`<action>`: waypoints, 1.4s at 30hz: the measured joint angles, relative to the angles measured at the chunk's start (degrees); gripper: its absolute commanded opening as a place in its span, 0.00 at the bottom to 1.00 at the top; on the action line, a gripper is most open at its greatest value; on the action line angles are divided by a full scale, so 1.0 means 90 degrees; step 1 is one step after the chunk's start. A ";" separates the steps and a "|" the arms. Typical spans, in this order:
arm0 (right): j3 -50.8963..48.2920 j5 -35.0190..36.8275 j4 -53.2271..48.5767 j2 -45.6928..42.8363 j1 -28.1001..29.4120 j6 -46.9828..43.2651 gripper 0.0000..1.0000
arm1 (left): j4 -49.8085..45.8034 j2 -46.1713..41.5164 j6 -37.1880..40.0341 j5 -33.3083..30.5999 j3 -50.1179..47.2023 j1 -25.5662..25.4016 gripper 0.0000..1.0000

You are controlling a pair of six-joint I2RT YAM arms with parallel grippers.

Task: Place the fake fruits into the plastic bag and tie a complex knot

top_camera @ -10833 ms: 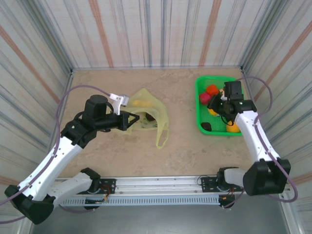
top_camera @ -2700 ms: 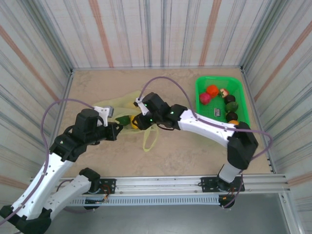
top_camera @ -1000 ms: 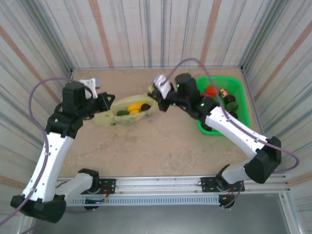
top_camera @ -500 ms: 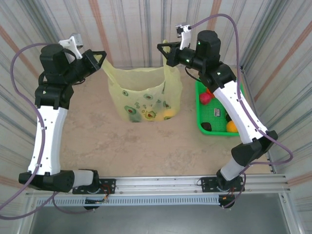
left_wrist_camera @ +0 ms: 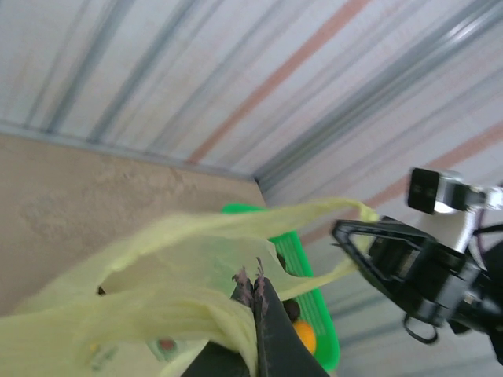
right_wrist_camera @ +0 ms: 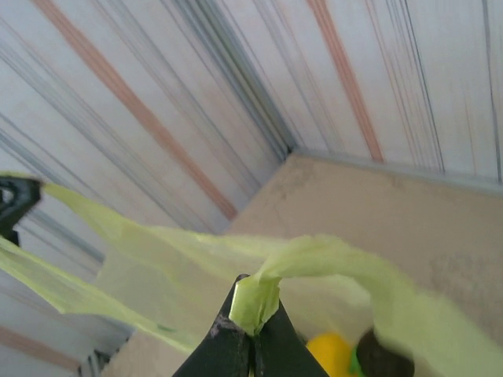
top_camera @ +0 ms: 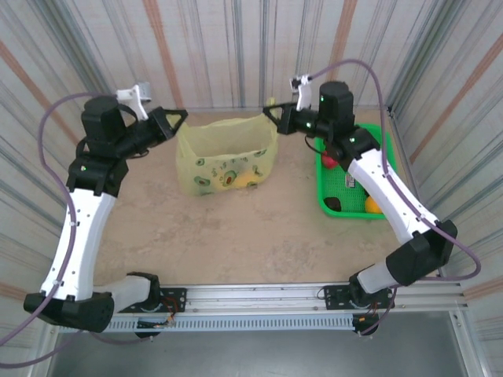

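The yellow-green plastic bag (top_camera: 226, 157) stands open on the table, stretched between both arms. My left gripper (top_camera: 179, 116) is shut on its left handle (left_wrist_camera: 157, 314). My right gripper (top_camera: 269, 112) is shut on its right handle (right_wrist_camera: 314, 259). Yellow fake fruit shows through the bag's wall. A yellow fruit (right_wrist_camera: 330, 352) and a dark one (right_wrist_camera: 379, 355) lie inside, in the right wrist view. More fruits (top_camera: 332, 161) stay in the green basket (top_camera: 369, 133).
The green mesh basket (left_wrist_camera: 306, 259) sits at the right by the striped wall, holding a dark fruit (top_camera: 333, 203) and an orange one (top_camera: 374, 206). Striped walls close in the table on three sides. Bare table lies in front of the bag.
Both grippers have come down with the handles, so the bag, hanging high half a second ago, now rests lower and wider on the table. Earlier the right gripper carried fruits from basket to bag.
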 measured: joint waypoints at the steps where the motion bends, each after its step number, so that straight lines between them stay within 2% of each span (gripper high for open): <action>1: -0.0430 0.0010 0.0063 -0.0141 0.0007 0.0036 0.23 | 0.0010 -0.0102 0.0000 -0.0002 -0.0238 -0.0175 0.00; 4: -0.1263 0.0136 0.0109 -0.0362 0.0010 0.0114 0.58 | 0.0024 -0.0192 -0.0002 0.0000 -0.0690 -0.0593 0.00; 7: -0.1547 0.0316 0.0039 -0.0515 0.0007 0.0032 0.74 | 0.0022 -0.0134 -0.0002 -0.0015 -0.0792 -0.0753 0.00; 8: -0.1557 0.0381 0.0002 -0.0597 -0.0010 -0.0007 0.75 | 0.0032 -0.0134 0.0000 -0.0034 -0.0792 -0.0755 0.00; 14: -0.1409 0.0423 -0.0374 -0.1270 -0.0092 -0.0250 0.76 | 0.0075 -0.0141 0.0022 -0.0192 -0.0789 -0.0755 0.00; 22: -0.1430 0.0418 -0.1076 -0.1656 -0.0274 -0.0406 0.77 | 0.0219 0.0172 0.0019 -0.0389 -0.0741 -0.0755 0.00; 29: -0.1428 0.0420 -0.1311 -0.2149 -0.0772 -0.0342 0.79 | 0.0379 0.0440 -0.0078 -0.0464 -0.0673 -0.0551 0.00; 34: -0.1253 0.0058 -0.1341 -0.2142 -0.1260 -0.0041 0.77 | 0.0578 0.0488 -0.0202 -0.0430 -0.0631 -0.0486 0.00; 37: -0.1081 0.0357 -0.1486 -0.1965 -0.1494 0.0090 0.68 | 0.0619 0.0495 -0.0219 -0.0403 -0.0571 -0.0486 0.00; 42: -0.0928 0.1377 -0.1931 -0.1260 -0.2159 0.0573 0.72 | 0.0646 0.0495 -0.0219 -0.0362 -0.0493 -0.0483 0.00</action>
